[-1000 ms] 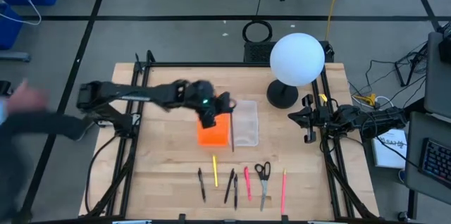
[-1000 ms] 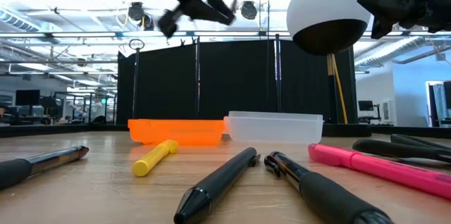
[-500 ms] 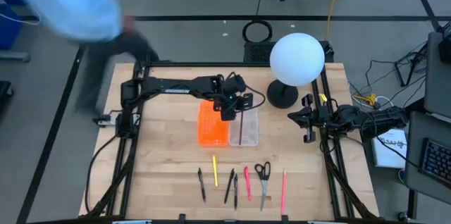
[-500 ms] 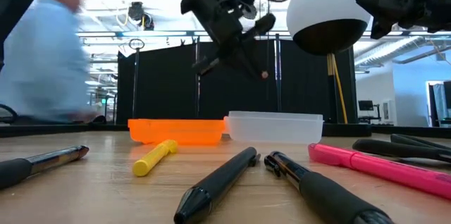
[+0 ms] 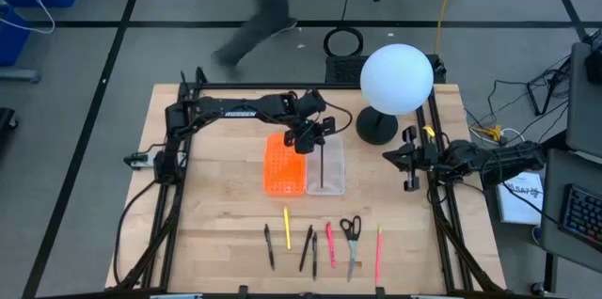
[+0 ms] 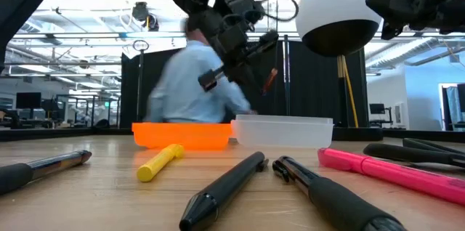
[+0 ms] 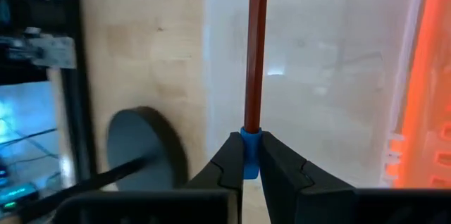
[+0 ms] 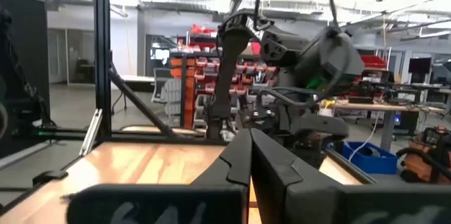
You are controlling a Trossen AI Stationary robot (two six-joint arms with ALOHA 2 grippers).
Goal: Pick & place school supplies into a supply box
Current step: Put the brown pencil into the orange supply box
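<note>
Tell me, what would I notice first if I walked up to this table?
Probably the big white globe lamp at the table's far right. Next, the left gripper hanging over the clear half of the supply box in the middle, pinching a dark red pencil. Pens and scissors lie in a row along the near edge.

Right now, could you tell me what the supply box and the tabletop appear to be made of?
The supply box looks like plastic: one half frosted and see-through, the other glossy orange with a moulded grid. The tabletop looks like pale wood with a smooth matte finish, showing plank seams and grain.
</note>
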